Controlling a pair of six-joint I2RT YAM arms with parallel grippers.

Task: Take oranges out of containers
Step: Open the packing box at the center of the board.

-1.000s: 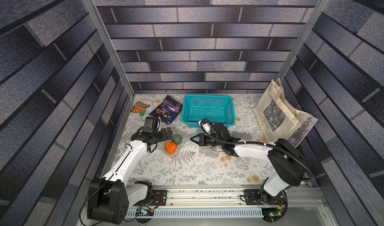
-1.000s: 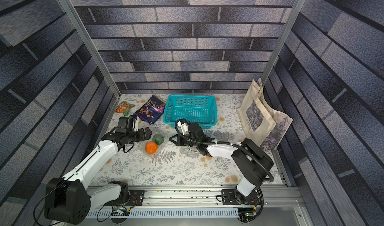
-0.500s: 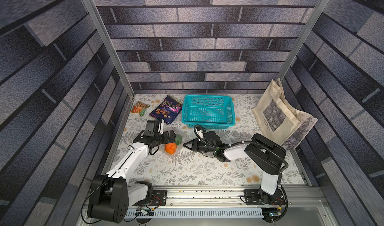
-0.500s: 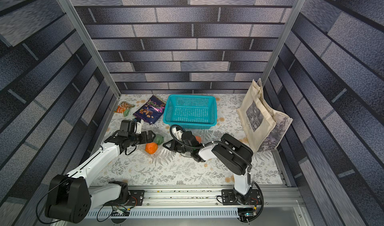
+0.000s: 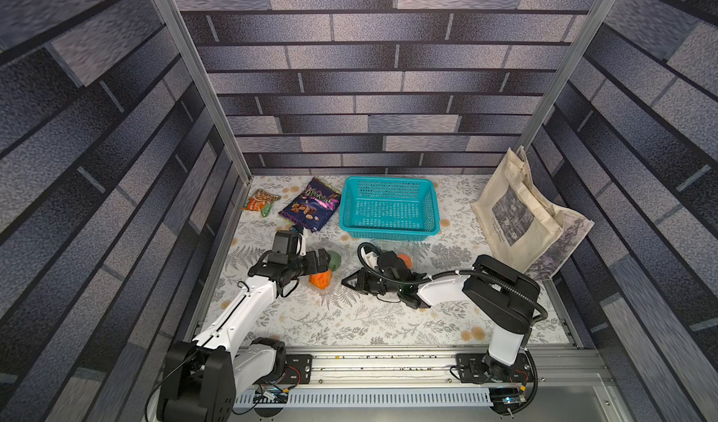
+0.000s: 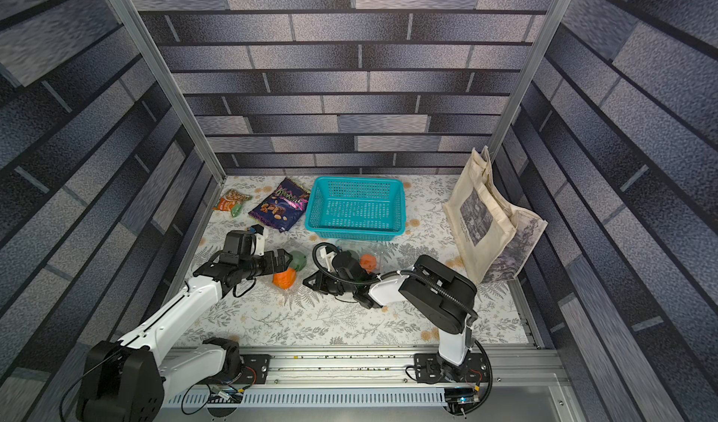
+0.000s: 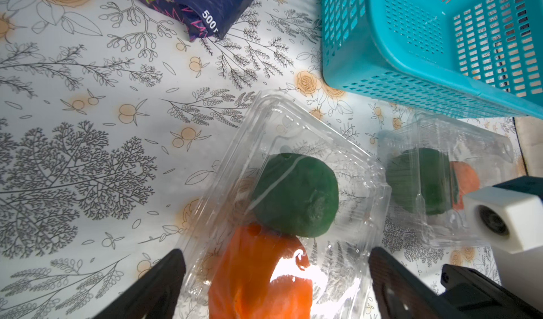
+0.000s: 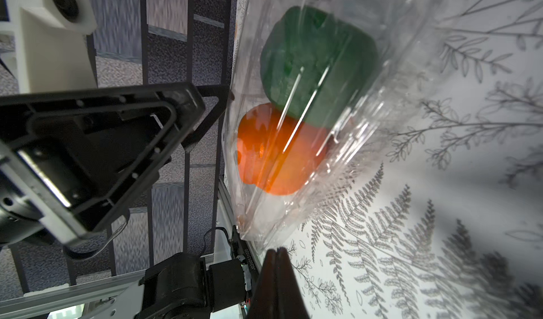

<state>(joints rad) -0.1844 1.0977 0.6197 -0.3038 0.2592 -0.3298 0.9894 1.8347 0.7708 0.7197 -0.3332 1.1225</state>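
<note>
A clear clamshell container (image 7: 293,120) lies on the floral mat, closed over a dark green orange (image 7: 295,195) and a bright orange one (image 7: 258,276). My left gripper (image 7: 276,258) is open, one finger on each side of this container. Both top views show the same pair (image 5: 320,279) (image 6: 298,260) under the left gripper (image 5: 324,262). My right gripper (image 8: 276,253) is shut, its tip at a corner of that container (image 8: 367,120), nothing visibly pinched. A second container (image 7: 440,132) beside the basket holds a green orange (image 7: 420,182) and an orange one (image 5: 405,260).
A teal perforated basket (image 5: 388,206) stands behind the containers. Two snack bags (image 5: 311,210) (image 5: 260,202) lie at the back left. A beige tote bag (image 5: 520,214) leans on the right wall. The right arm (image 5: 501,288) is folded low across the mat.
The right gripper has left the second container, moving back and left to the first one's corner. The left gripper has shifted slightly right and forward over the first container.
</note>
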